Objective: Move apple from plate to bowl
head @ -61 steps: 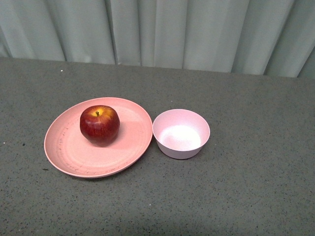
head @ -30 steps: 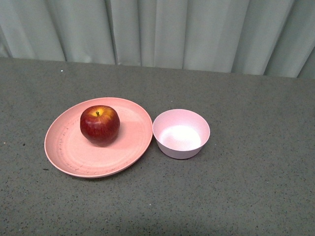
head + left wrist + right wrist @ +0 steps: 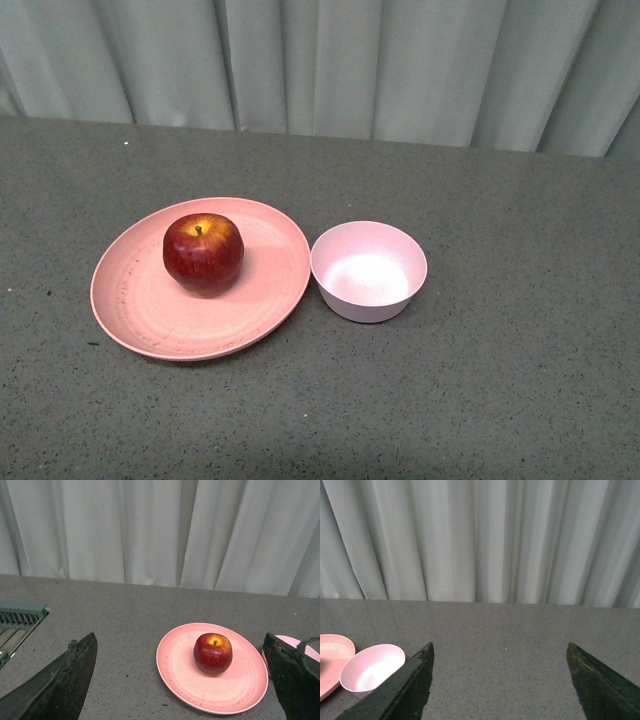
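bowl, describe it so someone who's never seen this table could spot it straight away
On the grey table, in front of the pale curtain, find the wide salmon-pink plate holding the apple. The bowl sits close beside it, on its right. It is smaller, deeper and paler pink than the plate, and it is empty.

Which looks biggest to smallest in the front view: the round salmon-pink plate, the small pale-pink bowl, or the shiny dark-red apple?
1. salmon-pink plate, clearly widest.
2. pale-pink bowl.
3. dark-red apple, somewhat narrower than the bowl.
All sit about equally near the camera, so the order holds.
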`<state>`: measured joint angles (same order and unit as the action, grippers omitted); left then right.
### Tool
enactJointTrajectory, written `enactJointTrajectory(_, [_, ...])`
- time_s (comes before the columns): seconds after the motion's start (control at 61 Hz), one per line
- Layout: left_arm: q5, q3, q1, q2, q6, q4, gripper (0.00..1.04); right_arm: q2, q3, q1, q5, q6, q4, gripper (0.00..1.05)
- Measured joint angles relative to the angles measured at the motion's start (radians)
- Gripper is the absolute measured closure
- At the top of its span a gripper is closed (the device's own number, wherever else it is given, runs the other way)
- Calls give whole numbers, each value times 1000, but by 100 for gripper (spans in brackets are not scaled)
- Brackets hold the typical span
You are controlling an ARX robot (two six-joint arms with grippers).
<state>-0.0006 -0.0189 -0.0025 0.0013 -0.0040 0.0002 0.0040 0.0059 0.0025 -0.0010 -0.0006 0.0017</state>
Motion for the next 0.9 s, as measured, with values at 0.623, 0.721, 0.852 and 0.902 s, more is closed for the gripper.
enactJointTrajectory(0.623, [45, -385, -69, 1361, -84, 562, 7, 0, 0, 0, 0, 1, 0, 9])
enactJointTrajectory(0.721, [46, -493, -84, 1542, -85, 554, 7, 0, 0, 0, 0, 1, 0, 9])
enactJointTrajectory(0.852, [46, -581, -98, 1653, -84, 535, 7, 0, 0, 0, 0, 1, 0, 9])
enactJointTrajectory(0.902, [48, -611, -106, 1687, -84, 527, 7, 0, 0, 0, 0, 1, 0, 9])
